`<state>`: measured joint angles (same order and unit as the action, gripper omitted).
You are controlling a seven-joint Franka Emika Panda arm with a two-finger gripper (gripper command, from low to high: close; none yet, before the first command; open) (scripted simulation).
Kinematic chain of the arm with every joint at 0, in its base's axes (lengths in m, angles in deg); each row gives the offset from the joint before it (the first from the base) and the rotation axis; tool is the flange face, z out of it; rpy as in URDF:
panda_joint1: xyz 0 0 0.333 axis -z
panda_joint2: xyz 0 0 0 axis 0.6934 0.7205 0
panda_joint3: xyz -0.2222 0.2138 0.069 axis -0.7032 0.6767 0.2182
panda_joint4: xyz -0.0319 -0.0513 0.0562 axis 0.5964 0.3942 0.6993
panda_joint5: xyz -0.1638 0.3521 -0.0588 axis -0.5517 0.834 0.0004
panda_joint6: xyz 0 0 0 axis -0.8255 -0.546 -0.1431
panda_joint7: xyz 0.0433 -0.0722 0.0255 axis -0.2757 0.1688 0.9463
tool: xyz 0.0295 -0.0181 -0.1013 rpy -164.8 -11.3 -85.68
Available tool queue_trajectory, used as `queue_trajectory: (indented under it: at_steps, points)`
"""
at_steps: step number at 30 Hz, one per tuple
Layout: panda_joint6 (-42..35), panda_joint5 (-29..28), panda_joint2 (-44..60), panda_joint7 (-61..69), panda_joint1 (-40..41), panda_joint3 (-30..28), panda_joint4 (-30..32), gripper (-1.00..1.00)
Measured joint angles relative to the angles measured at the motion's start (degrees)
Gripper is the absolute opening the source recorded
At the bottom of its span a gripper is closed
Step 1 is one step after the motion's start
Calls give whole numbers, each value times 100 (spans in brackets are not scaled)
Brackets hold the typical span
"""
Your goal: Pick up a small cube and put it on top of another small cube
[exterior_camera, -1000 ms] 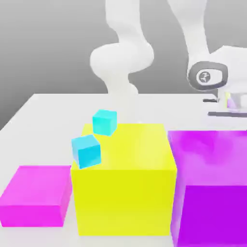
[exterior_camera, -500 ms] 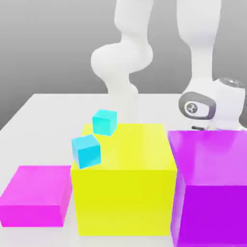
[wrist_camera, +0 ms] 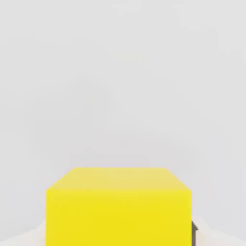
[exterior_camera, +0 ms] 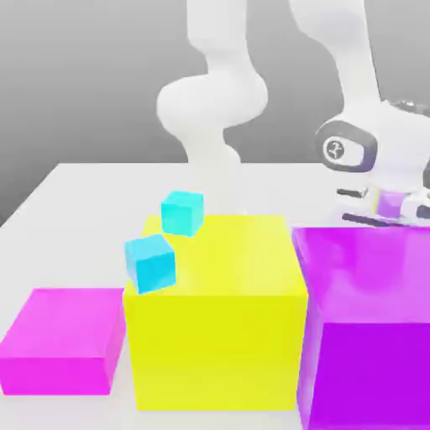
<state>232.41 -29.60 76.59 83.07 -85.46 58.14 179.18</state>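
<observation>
A white table is sitting before a plain grey backdrop, bearing a big yellow block, a flat magenta block at its nine o'clock and a huge purple block at its three o'clock. Two cyan cubes are resting at the yellow block's ten o'clock edge. At two o'clock, the white gripper is hanging just above the purple block with its fingers clamping the small cube; its round wrist emblem is too blurred to read.

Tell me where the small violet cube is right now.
In the exterior view, the small violet cube sits in the gripper at the right, just above the large purple block's far edge.
</observation>
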Motion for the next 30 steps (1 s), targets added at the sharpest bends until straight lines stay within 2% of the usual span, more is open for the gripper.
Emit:
queue_trajectory:
  at_steps: [6,17,20,24,30]
  points:
    - [-1227,1400,-165,-672,-261,66,-803,-100]
    - [-3679,4527,610,519,787,-446,-2832,-100]
    - [-4307,5198,913,1044,1331,-711,-3427,-100]
    - [-4811,5629,1408,1894,2158,-1265,-4114,-100]
    - [-5235,5930,1977,2897,3206,-1949,-4771,-100]
